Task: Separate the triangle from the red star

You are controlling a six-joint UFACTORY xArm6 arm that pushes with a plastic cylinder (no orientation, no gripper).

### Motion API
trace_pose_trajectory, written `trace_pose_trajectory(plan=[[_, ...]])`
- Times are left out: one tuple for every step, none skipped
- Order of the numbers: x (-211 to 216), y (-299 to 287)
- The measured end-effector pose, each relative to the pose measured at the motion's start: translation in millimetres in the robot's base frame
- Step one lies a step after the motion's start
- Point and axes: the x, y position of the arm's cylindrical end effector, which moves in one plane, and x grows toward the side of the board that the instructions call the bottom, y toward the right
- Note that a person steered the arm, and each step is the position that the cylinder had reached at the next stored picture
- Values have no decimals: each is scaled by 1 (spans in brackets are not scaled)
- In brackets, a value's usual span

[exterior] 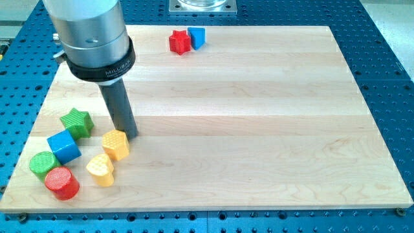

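Observation:
The red star (179,41) sits near the view's top edge of the wooden board, a little left of the middle. A blue triangle (196,37) touches it on its right side. My tip (130,135) rests on the board at the lower left, far from both blocks. It stands just above and to the right of the yellow hexagon (116,144).
A cluster lies at the view's lower left: a green star (77,122), a blue cube (63,146), a green cylinder (43,165), a red cylinder (62,183) and a yellow heart (100,169). The board (259,129) has a blue perforated table around it.

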Motion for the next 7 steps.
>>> trace_pose_trajectory(plan=[[-1, 5], [-46, 67], [-79, 155], [-171, 194], [-269, 185], [-305, 134], [-245, 97]])
